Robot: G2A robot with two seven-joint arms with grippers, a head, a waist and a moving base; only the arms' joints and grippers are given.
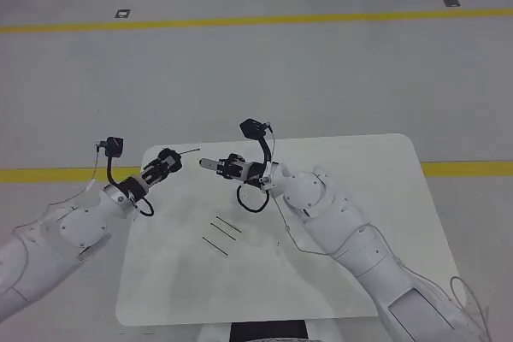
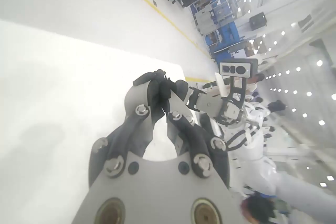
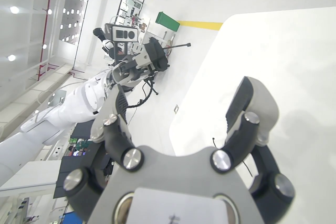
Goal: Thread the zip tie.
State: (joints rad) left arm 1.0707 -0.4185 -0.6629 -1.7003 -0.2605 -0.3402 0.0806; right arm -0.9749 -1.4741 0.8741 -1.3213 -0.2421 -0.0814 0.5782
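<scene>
Your right gripper (image 3: 181,86) hangs over the white table (image 3: 262,51) near one edge, its jaws standing wide apart. Past that edge you see the left gripper (image 3: 157,58), jaws closed on a black zip tie (image 3: 178,46) that sticks out toward the table's rounded corner. A loose tie (image 3: 214,141) lies near the edge, partly hidden behind your gripper.
</scene>
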